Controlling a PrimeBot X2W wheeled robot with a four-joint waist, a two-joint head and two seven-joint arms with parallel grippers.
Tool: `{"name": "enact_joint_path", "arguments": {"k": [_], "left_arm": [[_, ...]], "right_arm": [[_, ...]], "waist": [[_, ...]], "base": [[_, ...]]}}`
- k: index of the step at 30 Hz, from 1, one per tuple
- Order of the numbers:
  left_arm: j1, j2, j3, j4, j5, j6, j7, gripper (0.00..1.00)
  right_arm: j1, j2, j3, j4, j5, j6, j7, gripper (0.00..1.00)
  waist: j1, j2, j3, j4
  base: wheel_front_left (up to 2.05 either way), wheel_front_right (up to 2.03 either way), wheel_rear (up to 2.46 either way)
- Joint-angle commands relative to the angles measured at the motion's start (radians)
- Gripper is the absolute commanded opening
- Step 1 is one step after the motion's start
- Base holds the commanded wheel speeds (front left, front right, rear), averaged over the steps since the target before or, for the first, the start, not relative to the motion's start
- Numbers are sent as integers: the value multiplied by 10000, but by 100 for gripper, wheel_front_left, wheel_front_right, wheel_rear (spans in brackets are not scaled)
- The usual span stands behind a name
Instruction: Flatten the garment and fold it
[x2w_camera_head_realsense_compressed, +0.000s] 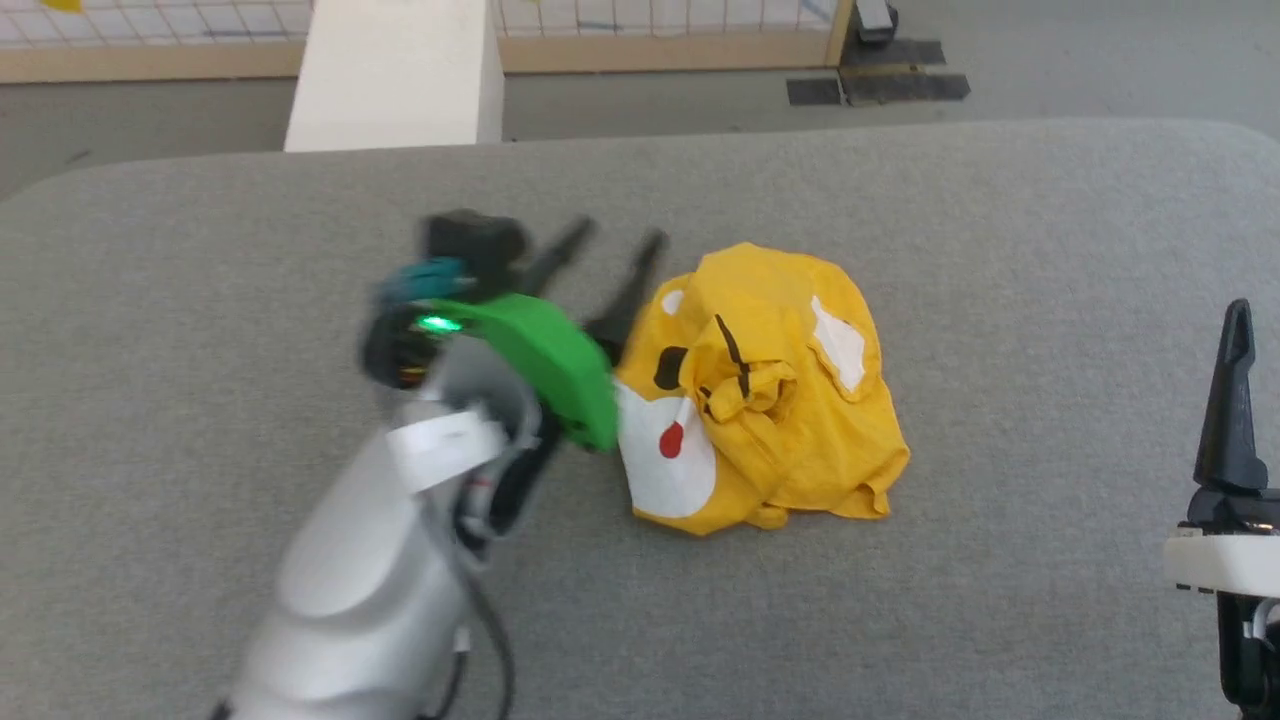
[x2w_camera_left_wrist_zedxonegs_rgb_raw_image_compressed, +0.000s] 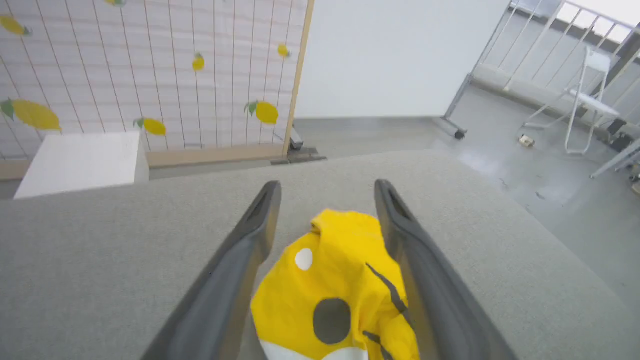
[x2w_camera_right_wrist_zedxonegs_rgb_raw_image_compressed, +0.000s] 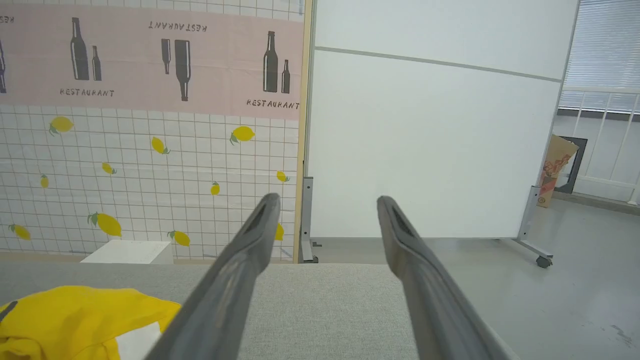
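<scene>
At the middle of the grey worktop we have the garment, a crumpled yellow heap. The print is partly up: white patches, red dot, black nose and black stripes, all folded over each other. Nothing lies flat, and a tight bunch sits in the centre.

Our left end effector is at the heap's left edge, blurred in the head view, released with fingers spread wide. In the left wrist view the yellow cloth shows between the two fingers; whether they touch it we cannot tell. Our right end effector is also released, fingers apart, gripping nothing. It sits well off to the right of the heap, with the garment at the lower left of its own view.

We have no grab under way to open the heap; flattening has not begun. To do it well:
- Close on an outer edge, not the bunched centre, which would likely lift the whole lump.
- Take a thin pinch, one layer if possible, near a sleeve or the ruffled hem at the near right.
- Bring the right arm to the opposite edge so both pull apart, low over the worktop, letting the cloth drag and spread.

Risk: a grab through several layers would keep the folds in.
</scene>
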Motion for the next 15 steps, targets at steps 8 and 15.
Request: {"name": "enact_joint_path", "arguments": {"k": [8,15], "left_arm": [[2719,1922,1780,-3261,1440,1948,-2862,100],[5253,2088,2229,-4690,2624,2859,-3795,100]], "right_arm": [[407,9,38,-53,100,-17,-56,100],[547,9,163,33,191,-17,-57,100]], "waist": [[0,-1,-216,540],[0,-1,-166,547]], "base": [[0,0,0],[0,0,0]]}}
